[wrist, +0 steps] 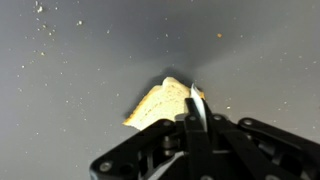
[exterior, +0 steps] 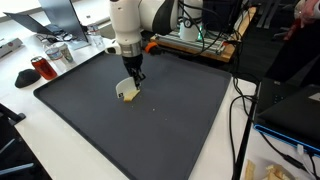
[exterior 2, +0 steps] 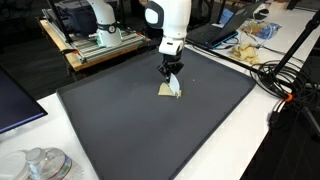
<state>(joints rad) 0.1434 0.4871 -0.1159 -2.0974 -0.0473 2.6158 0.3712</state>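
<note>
Pincer (exterior: 133, 78) lowered over a dark mat (exterior: 180, 120) on the white table (exterior: 30, 128), as seen in both exterior views. Its fingers (wrist: 192, 120) are drawn narrow, pinching a thin white scraper against a tan wedge (exterior: 126, 93) whose lower side touches the mat. In the wrist view the wedge extends from the pincer toward 9 o'clock. Pale specks (wrist: 45, 35) dot the mat toward 10 o'clock.

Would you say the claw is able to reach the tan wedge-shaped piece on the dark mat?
Probably yes: the claw sits right at the tan wedge-shaped piece, and only the white scraper it holds stands between them.
</note>
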